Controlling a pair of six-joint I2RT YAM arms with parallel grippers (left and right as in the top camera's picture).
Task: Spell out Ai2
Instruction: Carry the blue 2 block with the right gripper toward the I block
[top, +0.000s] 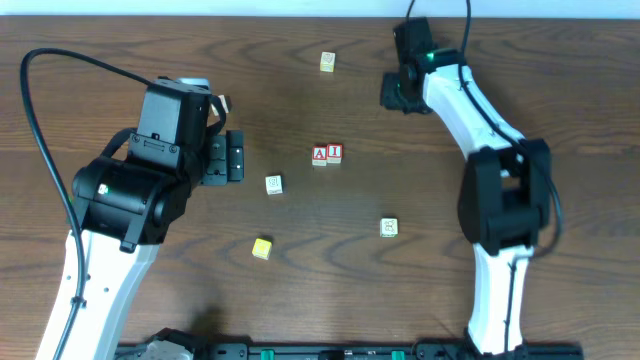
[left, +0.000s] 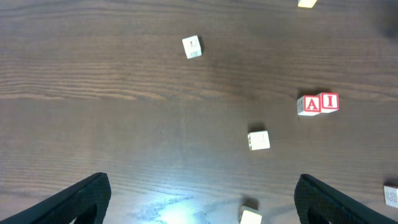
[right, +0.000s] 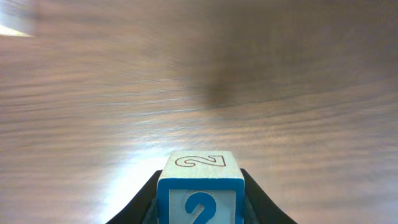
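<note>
The red "A" block (top: 319, 154) and red "I" block (top: 334, 153) stand side by side mid-table; the left wrist view shows them too, the A (left: 310, 104) and the I (left: 330, 101). My right gripper (top: 393, 92) is a little right of the table's centre, toward the back, shut on the blue "2" block (right: 200, 193), held above the wood. My left gripper (top: 234, 159) is open and empty, left of the A and I pair; its fingers (left: 202, 202) show at the bottom corners of the left wrist view.
Loose blocks lie around: a pale one at the back (top: 328, 62), a white one (top: 274, 184) left of the pair, a yellow one (top: 262, 248) near the front, and a white one (top: 389, 228) at the right front.
</note>
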